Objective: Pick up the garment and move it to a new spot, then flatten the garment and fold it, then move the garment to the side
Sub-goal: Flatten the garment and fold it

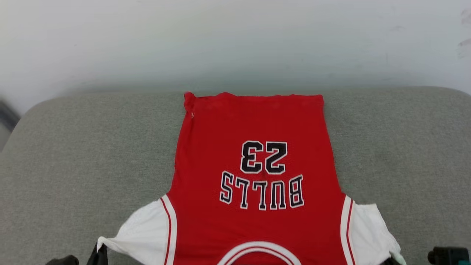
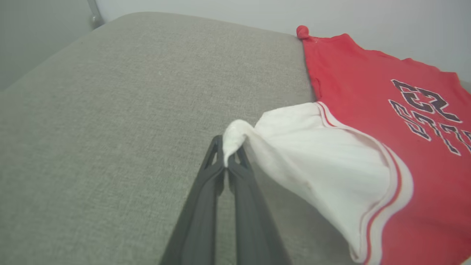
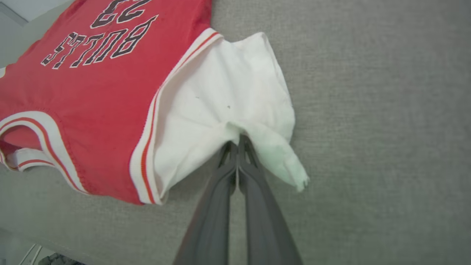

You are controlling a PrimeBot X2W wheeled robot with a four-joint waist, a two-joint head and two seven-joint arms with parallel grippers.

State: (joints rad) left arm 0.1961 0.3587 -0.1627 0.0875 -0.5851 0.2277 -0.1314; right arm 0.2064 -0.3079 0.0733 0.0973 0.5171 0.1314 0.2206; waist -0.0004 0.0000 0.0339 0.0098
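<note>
The garment (image 1: pixel 254 125) lies spread out, lettering up, along the middle of the grey cushion (image 1: pixel 73 154). Its hem is at the cushion's far edge and its collar at the near edge. The left gripper (image 2: pixel 230 162) is pinched shut on the tip of the white sleeve (image 2: pixel 305 147) over the cushion's near-left part, lifting that tip just off the cushion. The right gripper (image 3: pixel 239 141) is likewise clamped on the edge of the other sleeve (image 3: pixel 228 84) over the near-right part. Holding both sleeve ends at once looks meant to draw the cloth taut across the cushion, so the body settles flat before folding. One hem corner (image 1: pixel 189 99) at the cushion's far edge is bunched, so flattening seems unfinished.
</note>
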